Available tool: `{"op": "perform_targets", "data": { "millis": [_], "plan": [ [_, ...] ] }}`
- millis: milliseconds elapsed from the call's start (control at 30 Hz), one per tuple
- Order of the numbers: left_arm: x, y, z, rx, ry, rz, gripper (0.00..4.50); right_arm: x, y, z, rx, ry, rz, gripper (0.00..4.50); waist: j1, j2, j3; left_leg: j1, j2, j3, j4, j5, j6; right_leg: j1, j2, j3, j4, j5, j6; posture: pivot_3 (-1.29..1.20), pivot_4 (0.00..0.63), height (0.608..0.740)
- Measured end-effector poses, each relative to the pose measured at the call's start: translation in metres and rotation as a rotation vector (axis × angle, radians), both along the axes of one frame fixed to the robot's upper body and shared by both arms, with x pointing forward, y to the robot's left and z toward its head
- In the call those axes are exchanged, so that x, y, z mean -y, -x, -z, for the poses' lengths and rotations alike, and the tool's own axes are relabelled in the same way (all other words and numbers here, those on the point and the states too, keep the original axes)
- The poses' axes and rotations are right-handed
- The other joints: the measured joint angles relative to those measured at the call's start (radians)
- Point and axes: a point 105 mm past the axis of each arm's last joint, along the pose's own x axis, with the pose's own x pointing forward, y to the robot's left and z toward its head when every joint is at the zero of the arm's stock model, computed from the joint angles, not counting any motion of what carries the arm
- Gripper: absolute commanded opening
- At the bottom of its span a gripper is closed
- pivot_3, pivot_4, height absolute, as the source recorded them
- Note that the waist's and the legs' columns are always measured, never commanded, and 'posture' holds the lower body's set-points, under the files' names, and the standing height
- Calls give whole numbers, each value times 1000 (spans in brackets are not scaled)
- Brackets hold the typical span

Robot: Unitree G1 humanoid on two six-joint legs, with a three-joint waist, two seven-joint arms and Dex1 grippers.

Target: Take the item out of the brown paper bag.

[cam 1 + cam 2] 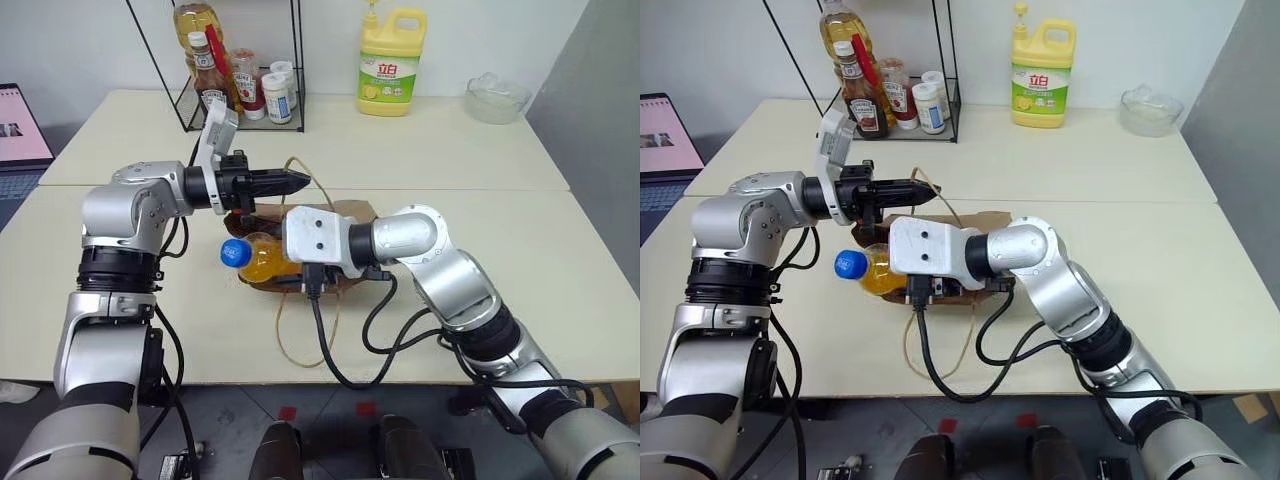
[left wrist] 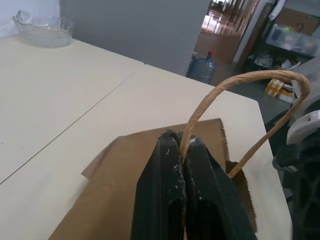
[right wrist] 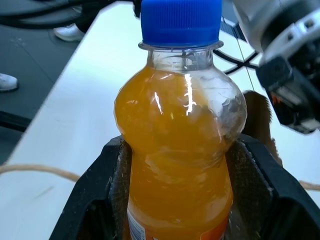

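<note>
The item, a small amber-orange bottle (image 1: 258, 260) with a blue cap (image 1: 235, 253), hangs just outside the mouth of the brown paper bag (image 1: 348, 212). My right gripper (image 3: 177, 200) is shut on the bottle's body, one pad on each side, with the cap pointing away from the wrist. The creased bag lies on the table under and behind my right wrist. Above the bag, my left gripper (image 1: 298, 181) points level and is shut on one tan cord handle (image 2: 240, 82), which it holds up. A second cord loop (image 1: 300, 340) trails toward the table's front edge.
A wire rack (image 1: 240, 110) with sauce bottles stands at the back left. A yellow detergent jug (image 1: 390, 65) and a glass bowl (image 1: 497, 97) are at the back right. A laptop (image 1: 20, 125) sits off the far left. My right arm's black cable (image 1: 330, 350) loops over the front edge.
</note>
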Motion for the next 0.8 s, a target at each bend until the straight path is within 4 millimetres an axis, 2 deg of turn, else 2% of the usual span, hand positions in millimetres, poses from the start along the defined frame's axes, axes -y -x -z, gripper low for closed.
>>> {"op": "perform_targets", "data": {
  "millis": [133,367,667,800],
  "plan": [
    [0,-3,-1,12,-4,-9,0,13,4,-16,-28,-74,-4,2406,0,0,0,0,0,0,0,0,0,0,0,0,0,0,0,0,150,740],
    [0,-5,1,14,-8,-12,0,38,-5,-46,-96,-239,87,2406,0,0,0,0,0,0,0,0,0,0,0,0,0,0,0,0,150,740],
    [5,-6,3,11,-3,-1,0,46,-7,-70,-119,-357,137,2406,0,0,0,-2,0,0,0,-1,1,-2,0,0,0,0,0,0,150,740],
    [5,-6,3,11,-5,-2,0,66,-13,-98,-63,-424,205,2406,1,0,0,-4,0,0,0,-1,1,-3,0,0,0,0,0,0,150,740]
  ]
}}
